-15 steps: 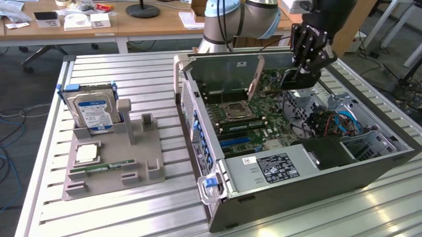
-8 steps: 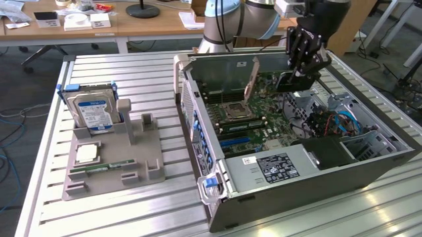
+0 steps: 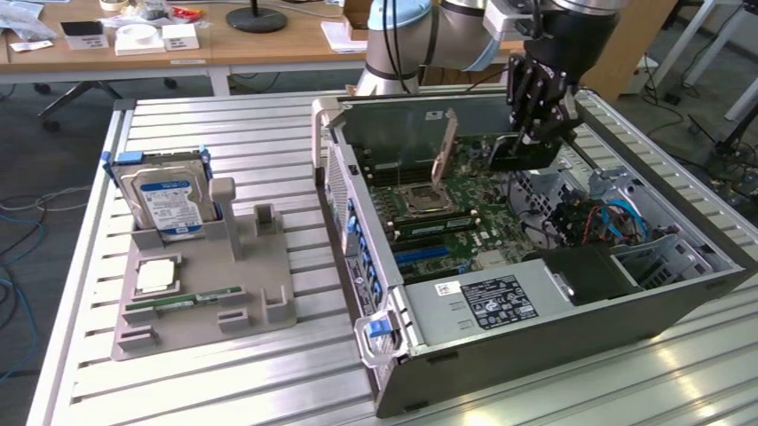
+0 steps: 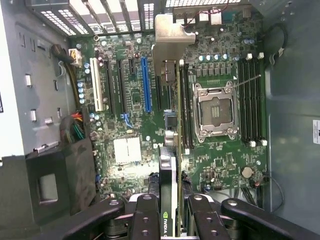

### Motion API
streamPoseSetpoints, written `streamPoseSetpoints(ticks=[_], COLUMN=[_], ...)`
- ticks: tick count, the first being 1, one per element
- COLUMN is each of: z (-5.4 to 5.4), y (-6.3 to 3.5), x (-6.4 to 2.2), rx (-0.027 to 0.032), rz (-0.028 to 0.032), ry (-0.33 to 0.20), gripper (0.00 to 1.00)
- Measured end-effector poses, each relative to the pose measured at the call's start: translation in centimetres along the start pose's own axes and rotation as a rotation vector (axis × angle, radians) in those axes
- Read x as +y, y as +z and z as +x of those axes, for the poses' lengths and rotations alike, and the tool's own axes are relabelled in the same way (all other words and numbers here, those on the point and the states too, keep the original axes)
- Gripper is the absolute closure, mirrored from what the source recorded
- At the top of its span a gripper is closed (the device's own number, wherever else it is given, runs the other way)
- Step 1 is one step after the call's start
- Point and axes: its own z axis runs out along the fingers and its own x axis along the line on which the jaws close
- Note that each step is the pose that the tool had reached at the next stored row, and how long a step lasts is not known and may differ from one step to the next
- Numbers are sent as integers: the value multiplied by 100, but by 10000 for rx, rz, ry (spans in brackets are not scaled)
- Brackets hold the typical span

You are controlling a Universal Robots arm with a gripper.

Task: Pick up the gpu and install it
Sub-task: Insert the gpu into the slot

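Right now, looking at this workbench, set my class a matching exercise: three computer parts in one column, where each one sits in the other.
Parts:
1. gpu
2. hard drive
3. processor

Places:
A. lying flat on the grey holder
B. held in the gripper inside the open computer case
C. standing on edge in the grey holder

Pairs: 1-B, 2-C, 3-A

The computer case (image 3: pixel 533 346) was open on top, so the gripper (image 3: pixel 539 133) with the gpu (image 3: pixel 521 158) had free way down to the motherboard (image 4: pixel 220 160). Its walls, the power supply box (image 3: pixel 498 302) and the cables (image 3: pixel 610 222) narrowed this room on the sides.
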Motion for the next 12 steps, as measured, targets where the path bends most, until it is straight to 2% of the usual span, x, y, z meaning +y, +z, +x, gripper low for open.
streamPoseSetpoints(ticks=[12], z=[21], y=[109], x=[142], rx=[4], rz=[7], ry=[197], gripper=[73])
